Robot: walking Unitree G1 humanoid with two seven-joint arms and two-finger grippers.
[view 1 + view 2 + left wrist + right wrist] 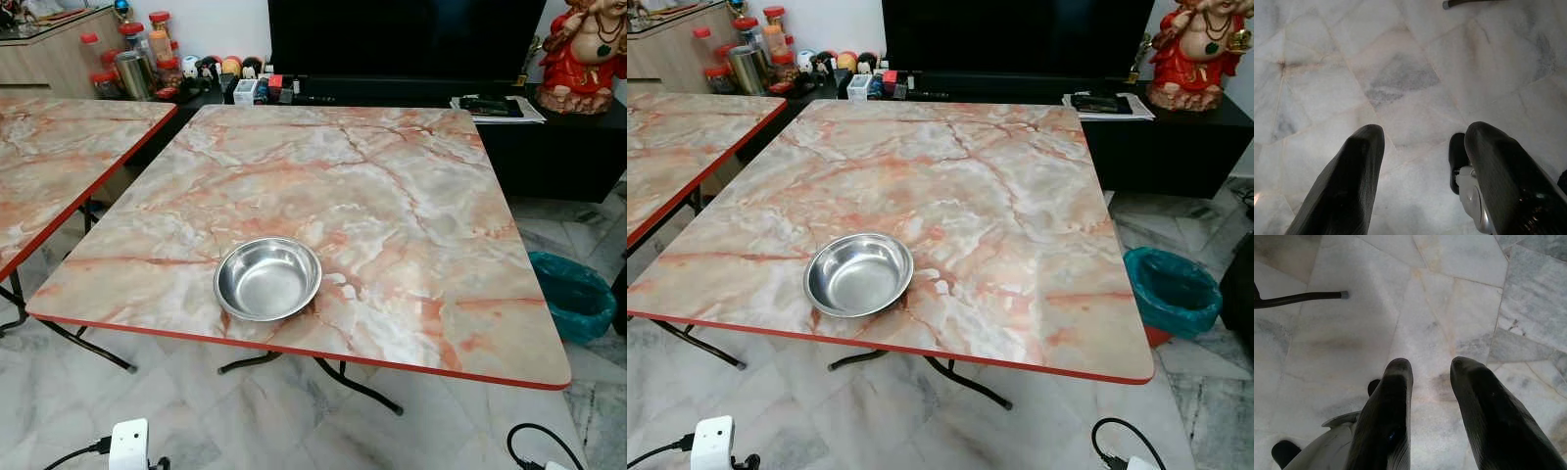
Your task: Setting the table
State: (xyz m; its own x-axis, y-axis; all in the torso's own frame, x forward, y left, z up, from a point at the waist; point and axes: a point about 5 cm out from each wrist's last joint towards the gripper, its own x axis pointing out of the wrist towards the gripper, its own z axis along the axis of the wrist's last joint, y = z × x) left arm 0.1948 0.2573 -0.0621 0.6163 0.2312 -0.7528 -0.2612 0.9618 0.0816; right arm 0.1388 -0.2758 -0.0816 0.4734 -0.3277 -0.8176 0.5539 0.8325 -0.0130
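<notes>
No text, label, brand, number or sign can be read anywhere. The jars (137, 54) and small boxes (257, 90) on the black cabinet behind the marble-pattern table (411, 196) carry markings too small and blurred to make out. The papers (498, 108) on the same cabinet, at the table's far right corner, show no legible print. The steel bowl (267, 278) on the table near its front edge bears no visible marking.
</notes>
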